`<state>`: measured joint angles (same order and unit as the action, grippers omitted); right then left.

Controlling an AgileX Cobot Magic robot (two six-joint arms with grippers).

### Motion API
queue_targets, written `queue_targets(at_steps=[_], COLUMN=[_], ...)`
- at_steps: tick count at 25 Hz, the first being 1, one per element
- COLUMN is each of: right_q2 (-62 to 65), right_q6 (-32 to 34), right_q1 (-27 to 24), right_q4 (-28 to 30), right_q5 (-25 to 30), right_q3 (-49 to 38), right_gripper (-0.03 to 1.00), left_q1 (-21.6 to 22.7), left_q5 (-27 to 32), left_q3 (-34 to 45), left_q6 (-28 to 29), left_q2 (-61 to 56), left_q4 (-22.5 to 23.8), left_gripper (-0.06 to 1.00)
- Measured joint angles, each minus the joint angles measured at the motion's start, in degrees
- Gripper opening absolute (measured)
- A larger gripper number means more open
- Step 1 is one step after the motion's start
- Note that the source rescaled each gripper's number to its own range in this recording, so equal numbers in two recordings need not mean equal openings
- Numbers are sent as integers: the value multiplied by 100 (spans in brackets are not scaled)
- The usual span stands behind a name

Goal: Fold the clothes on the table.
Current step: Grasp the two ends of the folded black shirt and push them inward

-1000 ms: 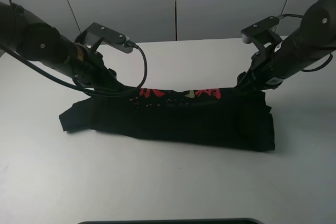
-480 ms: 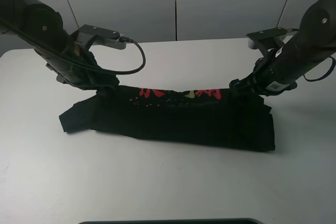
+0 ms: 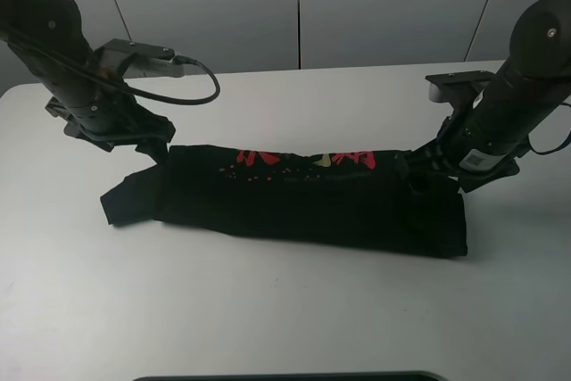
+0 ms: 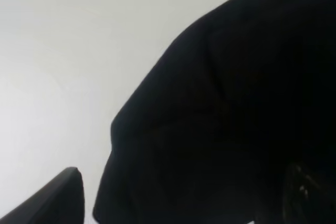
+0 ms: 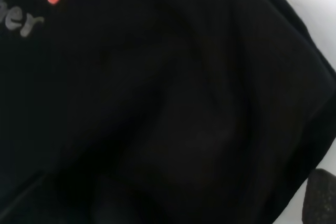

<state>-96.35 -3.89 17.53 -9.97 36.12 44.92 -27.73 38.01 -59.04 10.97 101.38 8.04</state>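
While the T-shirt (image 3: 312,202) lies folded, a cable (image 3: 217,86) loops beyond it.

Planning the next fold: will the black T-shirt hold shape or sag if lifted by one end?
Likely floppy: the T-shirt lies as a soft, creased band. Probably light: it lies thin and flat. Pushed, it may bunch or slide on the smooth table.

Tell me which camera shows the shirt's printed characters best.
The exterior high view: the whole row of red and yellow characters runs along the far edge of the folded T-shirt. The left wrist shows only black cloth; the right wrist catches one red scrap.
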Motion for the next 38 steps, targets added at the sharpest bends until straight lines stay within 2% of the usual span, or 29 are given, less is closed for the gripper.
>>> queue_targets(at_steps=[2, 5, 38], right_q2=[0, 0, 0], right_q6=[46, 100, 209], right_q1=[0, 0, 0], right_q4=[0, 0, 0], right_q5=[-23, -88, -90], right_q3=[0, 0, 0], right_gripper=[100, 100, 100], left_q1=[250, 357, 366], left_q5=[42, 51, 69], left_q3=[0, 0, -12], left_q6=[-386, -725, -812], left_q2=[0, 0, 1025], left_q4=[-436, -804, -998], left_gripper=[98, 99, 99])
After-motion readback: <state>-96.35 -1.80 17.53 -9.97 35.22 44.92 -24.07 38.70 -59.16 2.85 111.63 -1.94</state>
